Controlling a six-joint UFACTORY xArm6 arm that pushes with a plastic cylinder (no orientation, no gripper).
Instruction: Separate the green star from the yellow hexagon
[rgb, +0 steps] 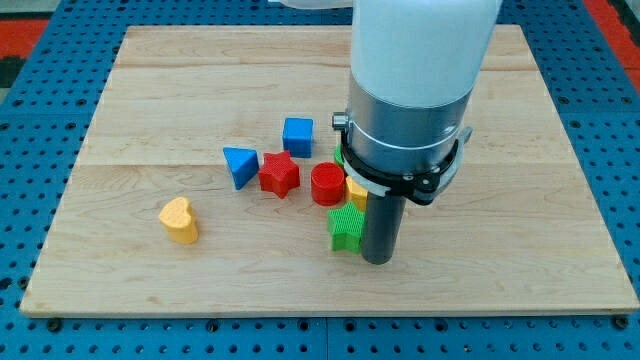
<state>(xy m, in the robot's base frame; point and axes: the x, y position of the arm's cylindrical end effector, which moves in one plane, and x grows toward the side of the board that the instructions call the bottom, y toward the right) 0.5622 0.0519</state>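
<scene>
The green star (345, 228) lies on the wooden board just below the board's middle. The yellow hexagon (355, 191) sits right above it, touching or nearly touching, and is partly hidden by the arm. My tip (377, 260) rests on the board immediately to the right of the green star, close against its right side. The arm's wide white and grey body covers the board above the tip.
A red cylinder (327, 184) stands left of the yellow hexagon. A red star (279, 175), a blue triangle (240, 165) and a blue cube (297, 136) lie further left. A yellow heart (179, 220) is at lower left. A sliver of green (340, 155) shows beside the arm.
</scene>
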